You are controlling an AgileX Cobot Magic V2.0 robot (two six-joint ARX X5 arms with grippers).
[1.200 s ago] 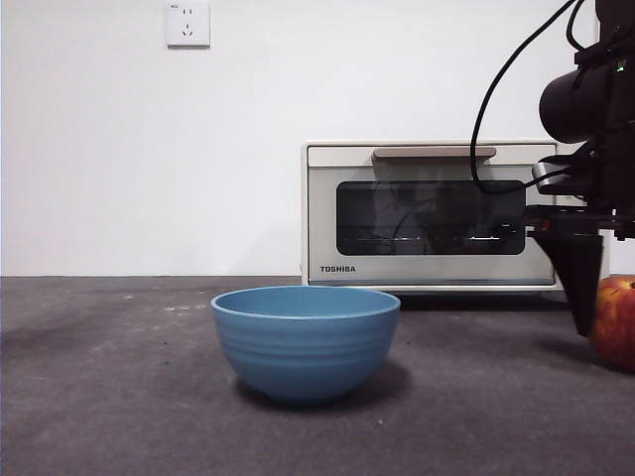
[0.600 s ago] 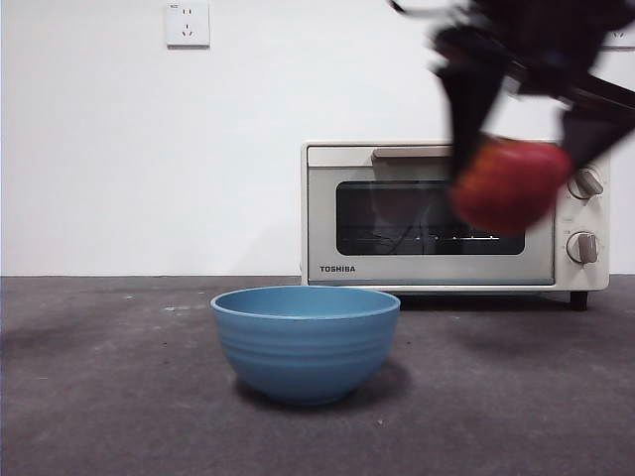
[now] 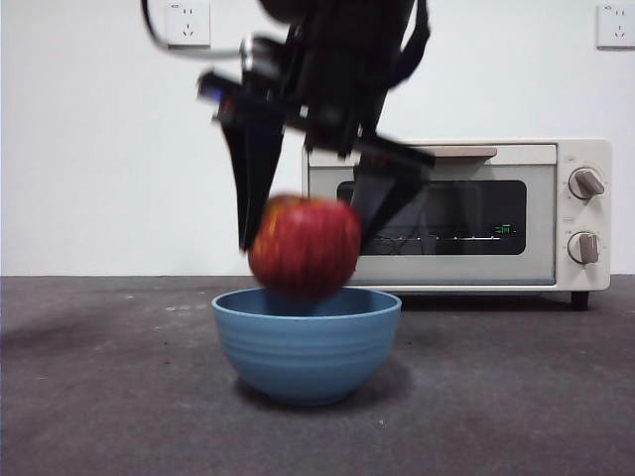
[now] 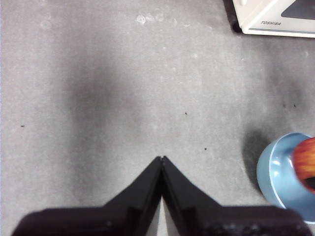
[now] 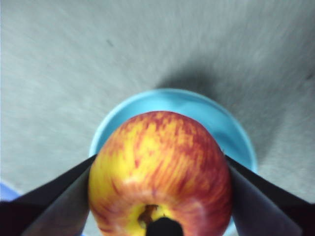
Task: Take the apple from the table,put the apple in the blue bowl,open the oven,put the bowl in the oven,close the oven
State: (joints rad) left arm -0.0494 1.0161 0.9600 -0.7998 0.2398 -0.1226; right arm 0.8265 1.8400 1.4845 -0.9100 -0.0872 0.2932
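Note:
My right gripper is shut on the red and yellow apple, holding it just above the rim of the blue bowl. In the right wrist view the apple fills the space between the two jaws, with the bowl directly under it. The bowl stands on the dark grey table in front of the cream oven, whose door is closed. My left gripper hangs shut over bare table, away from the bowl, with nothing in it.
Two round knobs sit on the oven's right side. Wall sockets are on the white wall behind. A corner of the oven shows in the left wrist view.
The right gripper lifted the apple off the table at the right and carried it left and down, from in front of the oven to just over the bowl.

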